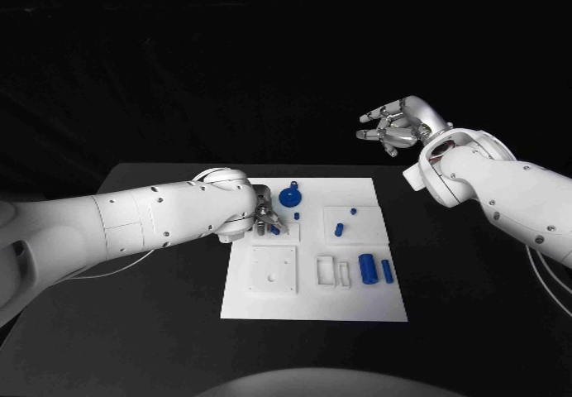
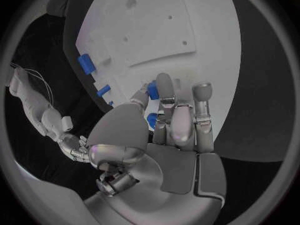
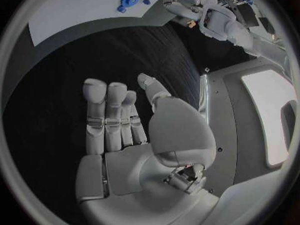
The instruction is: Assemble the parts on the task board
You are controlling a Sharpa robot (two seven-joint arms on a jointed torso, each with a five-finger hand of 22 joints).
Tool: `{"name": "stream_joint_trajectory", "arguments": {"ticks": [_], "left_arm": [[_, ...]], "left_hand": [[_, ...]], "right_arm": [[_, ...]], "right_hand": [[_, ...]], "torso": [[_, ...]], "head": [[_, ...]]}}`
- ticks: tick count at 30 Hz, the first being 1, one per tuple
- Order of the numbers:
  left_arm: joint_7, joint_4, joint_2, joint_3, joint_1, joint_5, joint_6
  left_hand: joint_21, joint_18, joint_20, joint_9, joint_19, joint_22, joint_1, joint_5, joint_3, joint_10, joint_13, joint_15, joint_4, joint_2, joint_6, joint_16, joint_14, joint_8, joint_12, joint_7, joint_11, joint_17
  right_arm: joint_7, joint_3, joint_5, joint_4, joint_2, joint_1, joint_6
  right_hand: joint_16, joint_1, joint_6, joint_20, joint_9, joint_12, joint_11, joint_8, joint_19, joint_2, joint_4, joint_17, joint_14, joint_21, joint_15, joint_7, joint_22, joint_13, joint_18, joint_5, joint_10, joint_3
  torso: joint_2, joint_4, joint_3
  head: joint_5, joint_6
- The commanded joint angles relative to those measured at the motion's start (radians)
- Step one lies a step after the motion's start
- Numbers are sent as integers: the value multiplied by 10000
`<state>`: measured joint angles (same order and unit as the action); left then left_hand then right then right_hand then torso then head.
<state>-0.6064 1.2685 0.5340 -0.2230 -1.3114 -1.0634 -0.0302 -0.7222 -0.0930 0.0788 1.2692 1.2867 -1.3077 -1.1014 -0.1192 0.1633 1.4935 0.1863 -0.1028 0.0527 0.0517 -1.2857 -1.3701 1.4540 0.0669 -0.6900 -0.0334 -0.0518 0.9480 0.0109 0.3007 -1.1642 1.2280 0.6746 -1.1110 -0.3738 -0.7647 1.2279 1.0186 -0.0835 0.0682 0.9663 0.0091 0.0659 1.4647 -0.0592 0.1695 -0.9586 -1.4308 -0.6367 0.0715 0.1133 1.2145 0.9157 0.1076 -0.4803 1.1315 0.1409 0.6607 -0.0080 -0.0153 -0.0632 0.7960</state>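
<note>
The left hand (image 1: 264, 220) pinches a small blue part (image 2: 152, 90) over the task board's (image 1: 358, 308) far-left block, seemingly seating it, while the right hand (image 1: 394, 125) hovers empty, fingers apart, beyond the worktop (image 1: 155, 339).

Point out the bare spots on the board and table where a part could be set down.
Free: the task board's near strip below the white blocks, and the black table right of it. Crowded: the far-left corner, where the left hand works beside the blue round part.
</note>
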Motion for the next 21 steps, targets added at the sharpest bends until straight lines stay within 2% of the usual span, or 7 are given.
{"name": "stream_joint_trajectory", "arguments": {"ticks": [1, 5, 11, 14, 21], "left_arm": [[-302, -7, -91, -161, 247, -95, -437], [-300, -28, -103, -161, 249, -97, -404], [-295, -46, -103, -161, 253, -102, -372], [-288, -46, -103, -161, 255, -103, -366], [-273, -52, -123, -161, 258, -149, -353]], "left_hand": [[55, 167, 66, 23, 4, -297, -477, -36, -81, 223, -7, -42, -9, 377, -1018, 53, -18, 33, -11, 941, -322, -6], [59, 182, 87, 42, 8, -297, -402, -56, -156, 220, -10, -44, -172, 311, -1021, 65, -20, 30, -10, 950, -322, -33], [60, 201, 111, 40, 12, -296, -281, -129, -227, 223, -13, -46, -325, 228, -1017, 72, -22, 27, -8, 946, -316, -57], [62, 212, 124, 32, 16, -296, -251, -335, -239, 223, -15, -50, -348, 152, -1011, 75, -23, 26, -8, 949, -316, -66], [77, 234, 147, 10, 17, -293, -151, -530, -243, 223, -19, -55, -392, -6, -1011, 79, -26, 26, -4, 954, -316, -89]], "right_arm": [[60, 5, -88, 24, 6, 20, 101], [64, 6, -87, 33, 6, 34, 95], [60, 6, -87, 33, 0, 39, 83], [56, 6, -87, 33, -3, 40, 73], [42, 6, -91, 36, -6, 48, 68]], "right_hand": [[43, -91, 37, -58, -15, 16, -78, -37, 508, 6, -40, -10, -65, -60, -5, 6, -16, 1, 208, -27, 15, 13], [43, -87, 37, -58, -15, 17, -79, -37, 508, 7, -40, -10, -66, -60, -5, 6, -18, 2, 208, -28, 15, 15], [43, -87, 37, -58, -15, 17, -79, -37, 508, 7, -40, -10, -66, -60, -5, 6, -18, 2, 208, -28, 15, 15], [43, -87, 37, -58, -15, 17, -79, -37, 508, 7, -40, -10, -66, -60, -5, 6, -18, 2, 208, -28, 15, 15], [49, -100, 36, -58, -15, 10, -77, -37, 505, -7, -41, -8, -65, -67, -5, 7, -23, -5, 205, -34, 16, 18]], "torso": [[4, 3, -1], [-3, -8, -16], [-1, -7, -14], [2, -10, -8], [5, 7, -2]], "head": [[72, -24], [39, -28], [46, -6], [36, -13], [46, -29]]}}
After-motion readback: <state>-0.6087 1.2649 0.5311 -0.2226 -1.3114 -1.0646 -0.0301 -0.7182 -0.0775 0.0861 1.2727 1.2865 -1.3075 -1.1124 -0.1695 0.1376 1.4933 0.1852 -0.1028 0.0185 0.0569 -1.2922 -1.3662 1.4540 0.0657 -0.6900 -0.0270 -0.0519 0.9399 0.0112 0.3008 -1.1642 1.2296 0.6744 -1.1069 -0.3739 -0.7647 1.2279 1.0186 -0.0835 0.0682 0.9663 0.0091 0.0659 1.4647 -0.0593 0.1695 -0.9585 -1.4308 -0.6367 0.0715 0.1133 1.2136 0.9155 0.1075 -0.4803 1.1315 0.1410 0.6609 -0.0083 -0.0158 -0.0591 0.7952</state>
